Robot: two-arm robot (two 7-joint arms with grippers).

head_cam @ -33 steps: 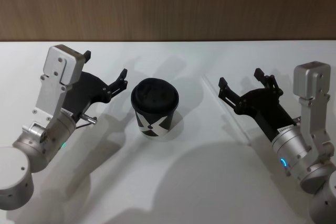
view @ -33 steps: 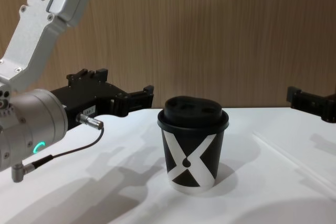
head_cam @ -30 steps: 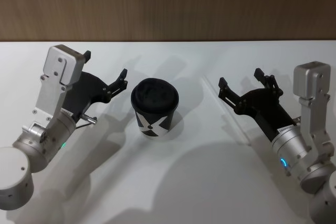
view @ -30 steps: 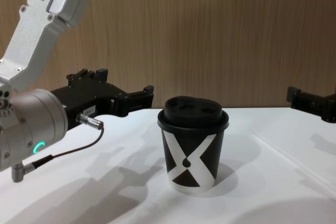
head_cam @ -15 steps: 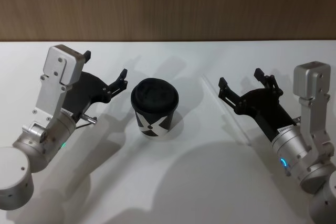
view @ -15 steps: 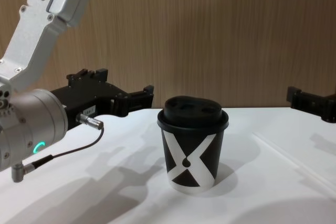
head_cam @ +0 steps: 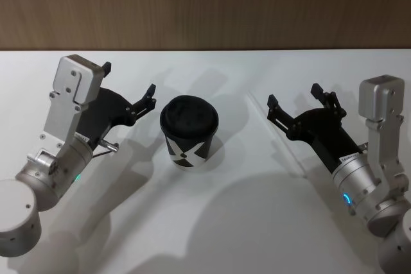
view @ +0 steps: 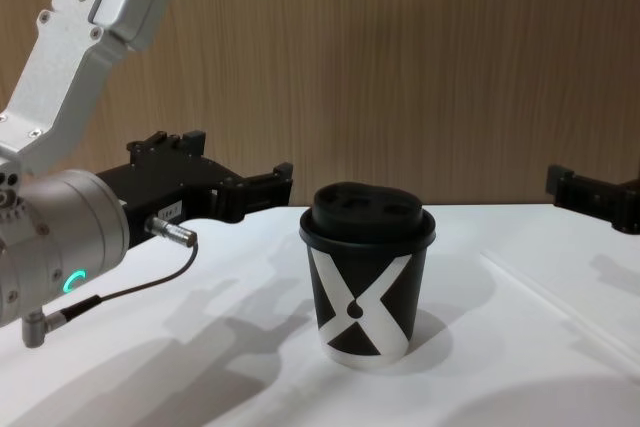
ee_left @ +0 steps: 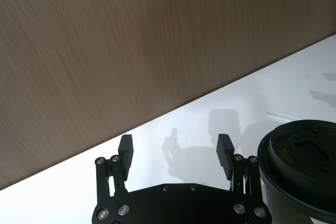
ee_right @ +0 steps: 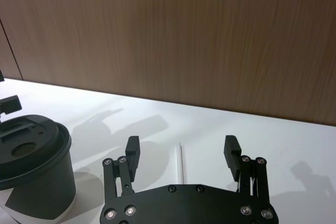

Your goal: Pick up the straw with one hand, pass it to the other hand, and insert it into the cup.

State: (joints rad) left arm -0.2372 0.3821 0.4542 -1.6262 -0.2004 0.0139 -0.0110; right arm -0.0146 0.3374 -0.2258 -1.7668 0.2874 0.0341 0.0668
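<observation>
On the white surface (head_cam: pixel 212 222), the straw (ee_right: pixel 181 162) lies flat to the right of the cup (head_cam: pixel 189 131), just ahead of your right gripper (head_cam: pixel 294 96), whose fingers are spread and empty. Your left gripper (head_cam: pixel 130 80) hovers beside the cup, also spread and empty. Risks (my guess): the straw is thin and low, so closing fingers may scrape the surface or roll it away. A skewed pinch would spoil the handover. The left gripper sits close enough to nudge the cup.
</observation>
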